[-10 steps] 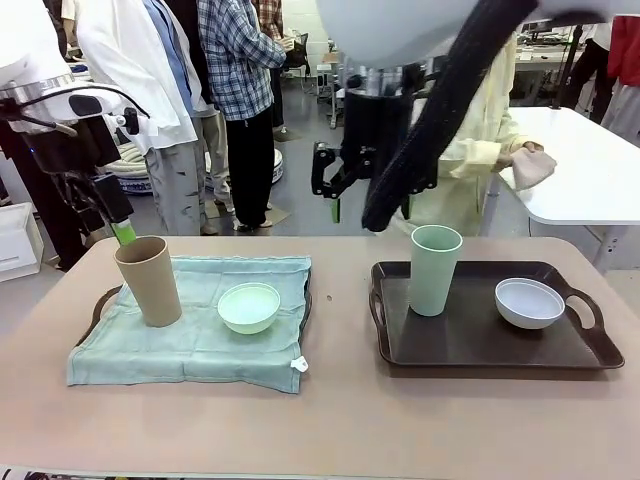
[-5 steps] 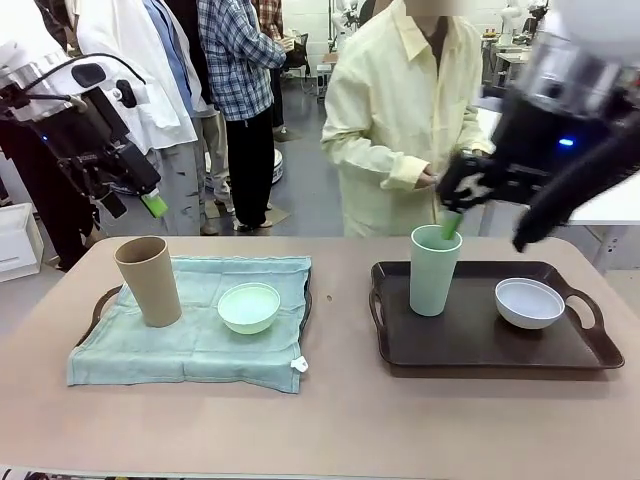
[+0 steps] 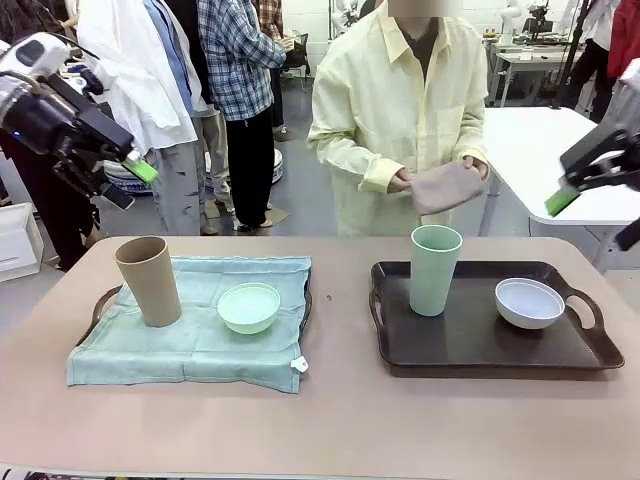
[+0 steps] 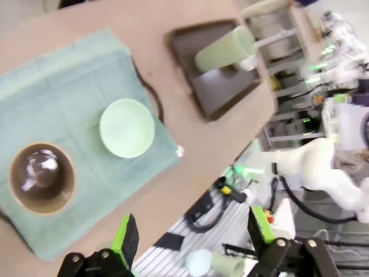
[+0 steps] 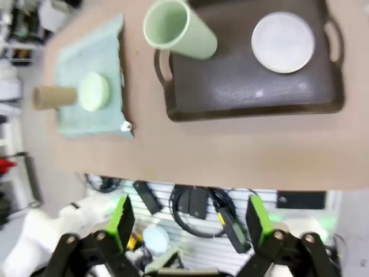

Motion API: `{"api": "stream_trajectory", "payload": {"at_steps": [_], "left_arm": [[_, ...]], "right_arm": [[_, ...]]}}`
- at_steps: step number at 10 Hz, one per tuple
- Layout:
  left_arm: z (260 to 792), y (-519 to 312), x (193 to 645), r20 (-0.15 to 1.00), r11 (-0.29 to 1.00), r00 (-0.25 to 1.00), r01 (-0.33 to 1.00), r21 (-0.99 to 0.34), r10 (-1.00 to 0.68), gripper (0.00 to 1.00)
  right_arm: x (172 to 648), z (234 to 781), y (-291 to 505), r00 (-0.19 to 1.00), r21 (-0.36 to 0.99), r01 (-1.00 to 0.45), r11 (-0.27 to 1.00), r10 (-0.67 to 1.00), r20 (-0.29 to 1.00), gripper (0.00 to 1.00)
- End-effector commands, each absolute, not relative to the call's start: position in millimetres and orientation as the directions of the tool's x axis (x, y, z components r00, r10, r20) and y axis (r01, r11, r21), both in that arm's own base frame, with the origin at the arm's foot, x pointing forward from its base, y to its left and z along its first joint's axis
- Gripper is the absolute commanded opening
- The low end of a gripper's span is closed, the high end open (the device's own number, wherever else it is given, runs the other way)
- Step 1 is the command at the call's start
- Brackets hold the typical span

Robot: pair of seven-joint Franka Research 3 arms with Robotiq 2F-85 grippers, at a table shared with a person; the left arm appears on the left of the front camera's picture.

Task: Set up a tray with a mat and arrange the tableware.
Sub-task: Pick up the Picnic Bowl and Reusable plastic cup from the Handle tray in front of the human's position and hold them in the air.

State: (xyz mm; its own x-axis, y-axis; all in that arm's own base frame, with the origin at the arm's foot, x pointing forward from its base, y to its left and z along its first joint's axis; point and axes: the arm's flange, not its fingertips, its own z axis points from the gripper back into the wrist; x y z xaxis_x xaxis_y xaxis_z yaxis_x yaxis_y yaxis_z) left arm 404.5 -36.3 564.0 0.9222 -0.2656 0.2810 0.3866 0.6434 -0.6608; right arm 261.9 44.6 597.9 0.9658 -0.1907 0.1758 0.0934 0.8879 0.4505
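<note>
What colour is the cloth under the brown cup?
The cloth is pale green; the front view shows it best.

The surface carries 2 trays side by side. Reference item: the right tray.

1. On the right tray, the right tumbler stands upright at the far left corner. The right bowl sits on the right half, apart from the tumbler.
2. Left of the right tray, across a strip of surface, lies the left tray, with the mat spread over it.
3. On the mat, the left bowl sits nearer the right tray. The left tumbler stands upright farther left.
4. Behind the right tray, beyond the surface's far edge, a person holds a cloth.
</note>
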Motion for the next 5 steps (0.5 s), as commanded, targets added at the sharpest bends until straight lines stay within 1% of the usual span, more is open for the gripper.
{"api": "stream_trajectory", "payload": {"at_steps": [1,3,5], "left_arm": [[567.9,-14.4,408.7,0.267,0.552,0.933,0.357,-0.753,-0.240,1.00],[561.7,3.0,405.4,0.227,0.494,0.949,0.309,-0.813,-0.220,1.00],[554.3,27.2,394.8,0.193,0.468,0.964,0.258,-0.845,-0.183,1.00]], "right_arm": [[253.1,596.3,6.3,0.956,0.552,0.095,0.829,-0.230,0.180,1.00],[239.6,606.5,-37.9,0.931,0.621,0.140,0.771,-0.317,0.183,1.00],[217.4,611.9,-78.9,0.864,0.720,0.182,0.670,-0.459,0.209,1.00]]}}
